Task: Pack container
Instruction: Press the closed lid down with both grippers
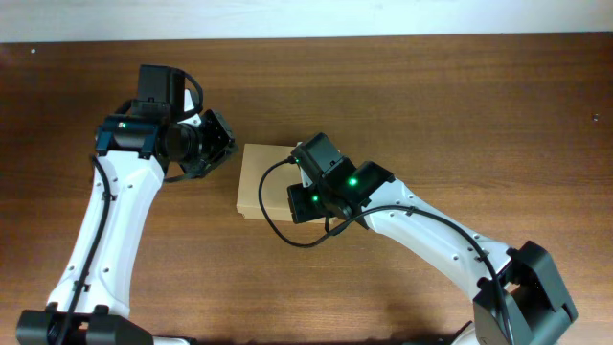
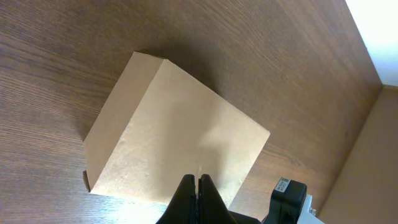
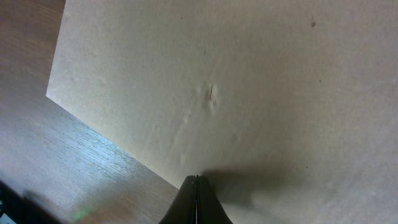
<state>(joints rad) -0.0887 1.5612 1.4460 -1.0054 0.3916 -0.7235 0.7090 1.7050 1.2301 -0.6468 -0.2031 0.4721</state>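
- The white-and-black left arm (image 1: 105, 220) runs up the left side of the dark brown wooden table (image 1: 431, 96), and its wrist turns toward the middle.
- The left gripper (image 2: 196, 182) has its two black fingers pressed flat together, with only a thin seam between them and nothing held. In the overhead view this gripper (image 1: 216, 144) sits just beside the box's upper left corner.
- In the left wrist view the fingertips lie over the near edge of the box top. Whether they touch the cardboard I cannot tell.
- The small rectangular tan cardboard box (image 1: 261, 182) rests on the table near its middle, between the two arms. Its flap lid is down flat, so the box (image 2: 180, 137) is closed. It is plain and unmarked, with one side wall and a small tab at its lower corner in view.
- The right gripper (image 3: 196, 185) is also closed tight, its fingers meeting in a narrow point with nothing between them. The tip is at the box top (image 3: 261, 68), where it casts a dark shadow just beside itself.
- A small dent (image 3: 212, 96) marks the cardboard above that tip.
- The right arm (image 1: 431, 240) reaches in from the lower right corner, and its wrist covers the right part of the box.
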